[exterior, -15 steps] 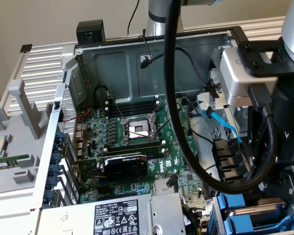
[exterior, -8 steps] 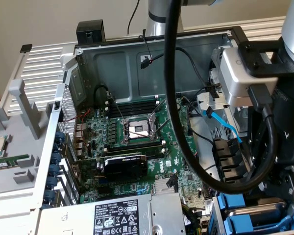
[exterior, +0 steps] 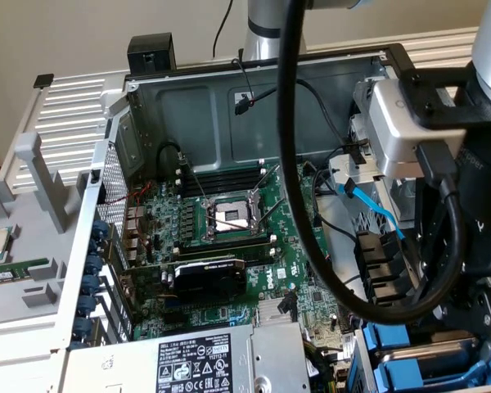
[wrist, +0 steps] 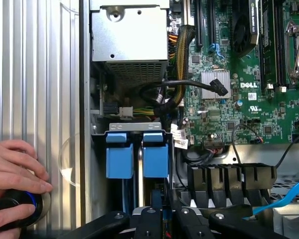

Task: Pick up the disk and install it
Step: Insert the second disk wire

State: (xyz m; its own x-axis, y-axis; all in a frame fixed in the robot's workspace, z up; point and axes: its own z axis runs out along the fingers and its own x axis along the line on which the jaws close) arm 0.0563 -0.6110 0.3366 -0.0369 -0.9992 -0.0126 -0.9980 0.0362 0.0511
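Note:
The disk (wrist: 155,159) stands edge-on in the drive bay at the case's corner, and its blue plastic frame is what I see of it. A second blue frame (wrist: 119,158) sits in the slot beside it. My gripper (wrist: 158,201) reaches in from just behind the disk, its black fingers drawn close together on the disk's near end. In the exterior view the arm's wrist (exterior: 475,205) hangs over the case's right side, above the blue drive frames (exterior: 390,360).
The grey power-supply box (wrist: 129,35) lies beside the bay. The motherboard (exterior: 229,237) with its open processor socket (exterior: 231,217) fills the case floor. A blue cable (exterior: 376,213) and black cables (wrist: 189,84) run close by. A hand (wrist: 15,164) rests on a black knob outside the case wall.

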